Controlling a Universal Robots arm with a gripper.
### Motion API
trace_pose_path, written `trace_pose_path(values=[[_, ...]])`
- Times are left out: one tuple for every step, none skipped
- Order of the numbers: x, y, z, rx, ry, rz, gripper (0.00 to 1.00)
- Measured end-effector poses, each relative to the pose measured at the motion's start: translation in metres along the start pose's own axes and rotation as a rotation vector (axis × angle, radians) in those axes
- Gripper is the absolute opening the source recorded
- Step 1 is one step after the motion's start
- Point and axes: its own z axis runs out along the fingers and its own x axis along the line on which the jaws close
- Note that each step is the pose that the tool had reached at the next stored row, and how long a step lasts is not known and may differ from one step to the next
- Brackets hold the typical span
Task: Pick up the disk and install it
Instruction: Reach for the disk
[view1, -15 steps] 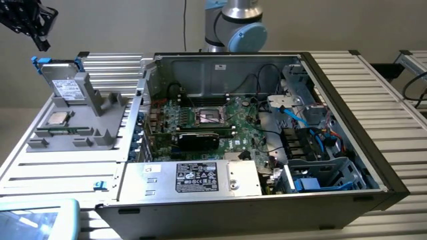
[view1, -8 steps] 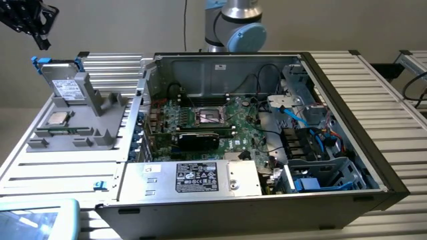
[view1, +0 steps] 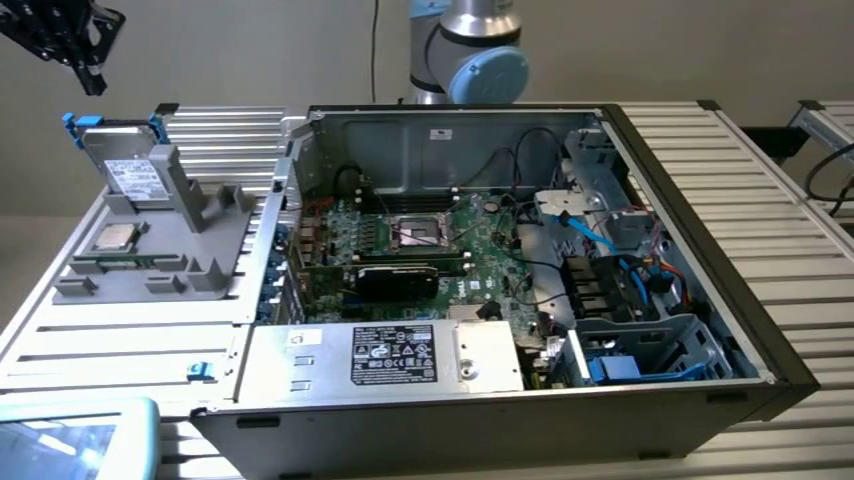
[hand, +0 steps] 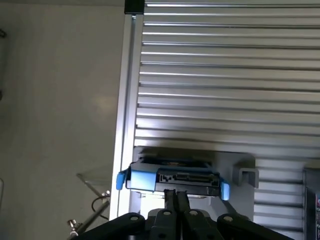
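Status: 0 of 2 steps complete.

1. Pick-up: not done. The disk (view1: 131, 172) stands on edge in the grey fixture (view1: 200, 215) at the exterior view's left, outside the open computer case (view1: 427, 150). Its blue carrier bracket is uppermost.
2. The gripper (view1: 90, 85) hangs above the disk, apart from it. In the wrist view the gripper (hand: 176, 194) has its fingers pressed together with nothing between them. The connector edge of the disk (hand: 172, 178) lies just beyond the tips.
3. Installation: not done. The metal cage (view1: 667, 340) in the case corner, at the exterior view's right, is judged to be the likely mounting point. It holds no disk of this kind.
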Motion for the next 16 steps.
trace_pose_path(values=[[0.002,0.0028,0.0005,0.0005,0.0001,0.0,0.11],[0.005,0.0047,0.0009,0.0006,0.0002,0.0,0.11],[0.008,0.0055,0.0012,0.0007,0.0002,-0.001,0.11],[0.011,0.0059,0.0015,0.0008,0.0003,-0.001,0.11],[0.015,0.0061,0.0018,0.0008,0.0003,-0.001,0.11],[0.019,0.0063,0.0022,0.0008,0.0001,-0.001,0.11],[0.023,0.0064,0.0024,0.0008,0.0001,-0.001,0.11],[0.026,0.0067,0.0027,0.0008,0.0002,-0.001,0.11],[0.027,0.0076,0.003,0.0008,0.0,-0.001,0.11],[0.027,0.0089,0.0033,0.0008,0.0001,-0.001,0.11],[0.027,0.0099,0.0036,0.0008,0.0,-0.001,0.11],[0.027,0.0103,0.0037,0.0007,0.0,-0.001,0.11],[0.027,0.0102,0.0036,0.0008,0.0001,-0.001,0.11],[0.027,0.0102,0.0036,0.0008,0.0002,-0.002,0.11],[0.027,0.0102,0.0036,0.0008,0.0001,-0.002,0.11],[0.027,0.0103,0.0036,0.0008,0.0001,-0.002,0.11]])
